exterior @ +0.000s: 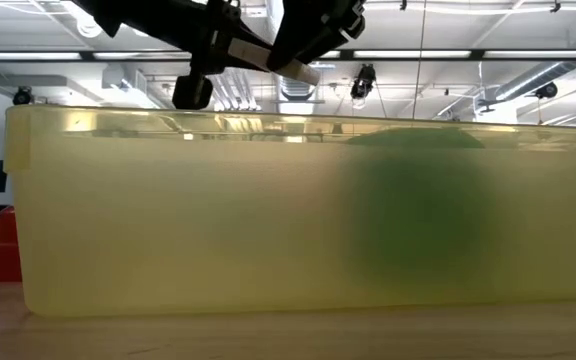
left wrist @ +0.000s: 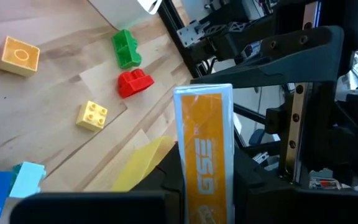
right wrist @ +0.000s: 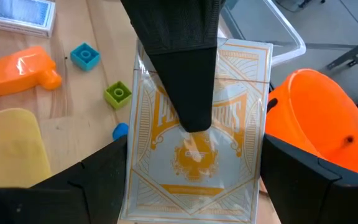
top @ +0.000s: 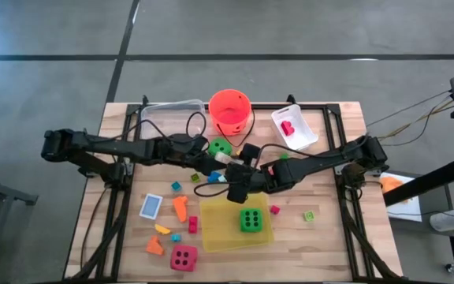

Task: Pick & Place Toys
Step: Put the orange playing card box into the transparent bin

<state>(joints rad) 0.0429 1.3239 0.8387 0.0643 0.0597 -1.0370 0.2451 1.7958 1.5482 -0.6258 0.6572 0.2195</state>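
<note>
Right up against your low camera stands the yellow tray (exterior: 168, 240), its translucent wall filling the view, with a green die (top: 250, 220) showing through it as a blur. Above the tray's back rim, at mid-counter, you have both arms meeting around one orange-printed card pack (right wrist: 197, 149).

Your left gripper (top: 228, 159) has its jaws clamped on the pack; from its wrist camera you see the pack edge-on between the dark fingers (left wrist: 166, 180). One of those fingers (right wrist: 182, 68) lies across the pack's printed face in the right wrist camera. Your right gripper (top: 236, 183) sits just beside it, jaws apart and straddling the pack's sides, its fingers (right wrist: 73, 193) flanking the wrapper.

Room to move is tight there: the orange-red bucket (top: 230, 109) stands just behind the grippers, a second green die (top: 220, 147) is near the left arm, and the tray lies just in front.

Out on the wooden counter (top: 321, 237) you see a blue card pack (top: 151, 206), a pink die (top: 184, 257) near the front edge, and small bricks scattered on the left. A clear bin (top: 168, 117) and a white dish (top: 295, 126) stand by the back edge.
</note>
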